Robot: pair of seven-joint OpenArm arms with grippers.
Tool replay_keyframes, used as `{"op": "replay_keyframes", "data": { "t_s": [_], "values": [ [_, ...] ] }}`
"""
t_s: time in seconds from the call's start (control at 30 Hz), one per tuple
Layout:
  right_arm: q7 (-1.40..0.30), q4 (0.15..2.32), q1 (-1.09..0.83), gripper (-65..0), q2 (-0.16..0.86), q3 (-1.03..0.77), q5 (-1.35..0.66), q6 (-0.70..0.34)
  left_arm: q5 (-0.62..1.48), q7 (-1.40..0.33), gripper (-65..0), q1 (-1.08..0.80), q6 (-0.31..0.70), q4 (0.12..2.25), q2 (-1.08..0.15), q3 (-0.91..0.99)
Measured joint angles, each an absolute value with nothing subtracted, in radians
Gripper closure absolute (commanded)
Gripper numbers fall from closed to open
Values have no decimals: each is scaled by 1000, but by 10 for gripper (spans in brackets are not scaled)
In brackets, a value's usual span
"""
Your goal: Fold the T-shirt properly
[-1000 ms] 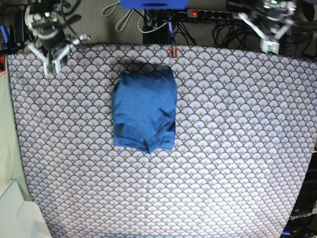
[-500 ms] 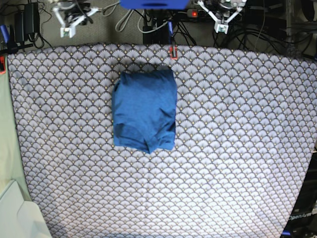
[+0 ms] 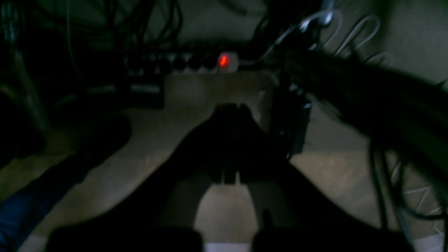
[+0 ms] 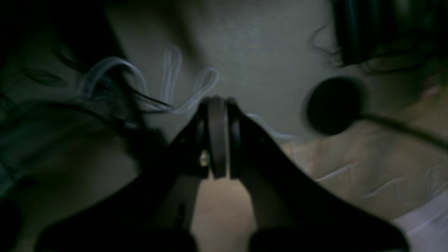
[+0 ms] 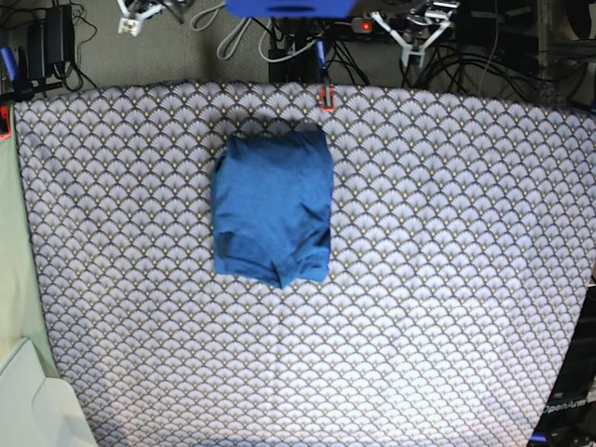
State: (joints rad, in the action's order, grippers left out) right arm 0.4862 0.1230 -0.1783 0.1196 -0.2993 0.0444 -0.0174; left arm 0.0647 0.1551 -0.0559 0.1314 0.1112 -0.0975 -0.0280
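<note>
The blue T-shirt (image 5: 271, 207) lies folded into a compact rectangle on the scallop-patterned table cover (image 5: 438, 279), left of centre toward the far edge. Both grippers are off the table behind its far edge, well apart from the shirt. My right gripper (image 5: 130, 24) is at the top left of the base view. My left gripper (image 5: 410, 48) is at the top right of centre. In the left wrist view the dark fingers meet, so the left gripper (image 3: 231, 109) is shut and empty. In the right wrist view the right gripper (image 4: 217, 105) is shut and empty over the floor.
A power strip with a red light (image 5: 364, 25) and cables lie on the floor behind the table; the strip also shows in the left wrist view (image 3: 224, 61). A red clip (image 5: 325, 97) sits on the far table edge. A white object (image 5: 37, 410) is at the lower left.
Both arms have drawn back from the table's far corners to behind its far edge and moved down. The folded shirt has not moved.
</note>
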Motion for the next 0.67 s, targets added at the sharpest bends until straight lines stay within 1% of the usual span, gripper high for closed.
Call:
{"op": "replay_keyframes", "data": {
  "t_s": [0.07,0.13,0.2,0.27,0.37,0.57,0.67],
  "values": [
    [482,123,-169,0,107,-221,50,91,63,154,-2,-58,113,111,-91,-28],
    [489,125,-164,0,102,-141,49,216,61,149,-3,-58,33,108,-91,-28],
    [489,124,-162,0,105,-65,46,347,62,147,-3,-54,2,102,-88,-28],
    [482,118,-153,0,102,-1,43,420,62,146,-3,-46,-12,99,-70,-28],
    [484,120,-134,0,82,49,46,458,65,131,-3,-30,-30,98,-35,-28],
    [487,121,-135,0,63,100,48,462,81,123,-3,-30,-76,99,-44,-20],
    [484,119,-144,0,63,140,47,462,106,124,-3,-30,-75,100,-40,-21]
  ]
}}
